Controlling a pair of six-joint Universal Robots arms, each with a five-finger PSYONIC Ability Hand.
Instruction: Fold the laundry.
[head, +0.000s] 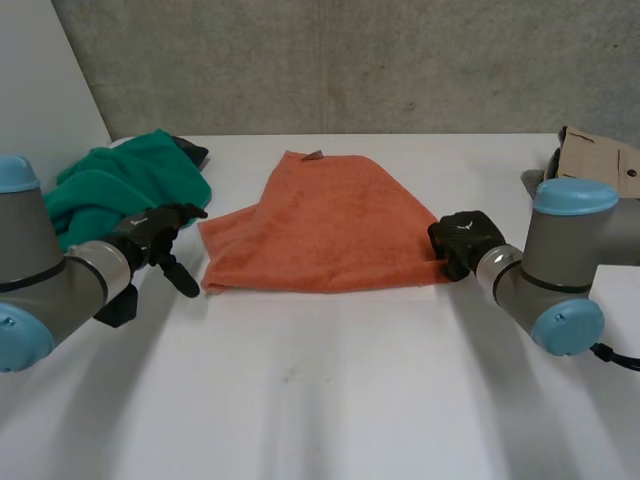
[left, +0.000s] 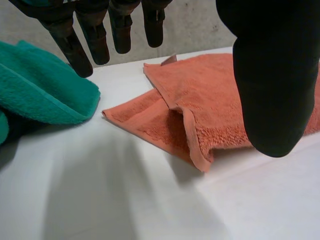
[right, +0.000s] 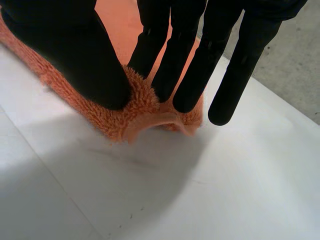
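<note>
An orange towel (head: 330, 225) lies partly folded in the middle of the table, its upper layer set askew over the lower one. My right hand (head: 462, 243) pinches the towel's (right: 135, 107) near right corner between thumb and fingers, bunching the edge. My left hand (head: 160, 240) hovers open just left of the towel's left edge, holding nothing. In the left wrist view the fingers (left: 95, 37) are over the bare table just left of the towel's (left: 200, 100) left corner, by a green cloth (left: 40, 90).
A crumpled green cloth (head: 120, 190) lies at the far left, with something dark (head: 192, 152) at its back edge. A brown cardboard box (head: 600, 160) stands at the far right. The grey wall (head: 350, 60) runs behind the table.
</note>
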